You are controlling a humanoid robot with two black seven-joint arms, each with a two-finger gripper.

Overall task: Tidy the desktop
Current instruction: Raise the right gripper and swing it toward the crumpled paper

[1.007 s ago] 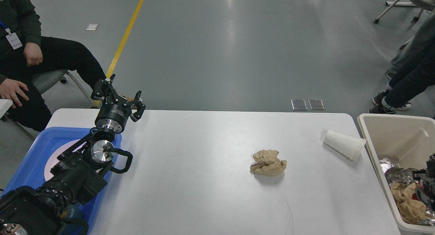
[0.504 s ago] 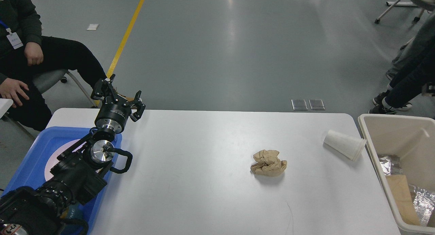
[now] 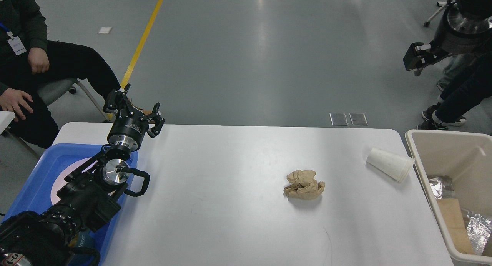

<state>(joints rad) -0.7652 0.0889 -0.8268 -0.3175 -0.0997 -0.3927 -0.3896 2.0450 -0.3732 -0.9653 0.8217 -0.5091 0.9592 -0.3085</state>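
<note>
With my left gripper (image 3: 133, 106) spread empty at the desktop's (image 3: 230, 204) far-left corner, my right gripper (image 3: 417, 60), state unclear, was high up beyond the desktop's far-right corner.

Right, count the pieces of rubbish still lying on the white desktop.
2. A crumpled brown paper ball lies right of centre on the desktop. A white paper cup lies on its side near the far right edge, beside the beige bin. Neither tool touches them.

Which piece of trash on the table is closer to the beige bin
The white paper cup, lying on its side with its rim nearly at the beige bin. The crumpled brown paper sits farther left, mid-desktop.
</note>
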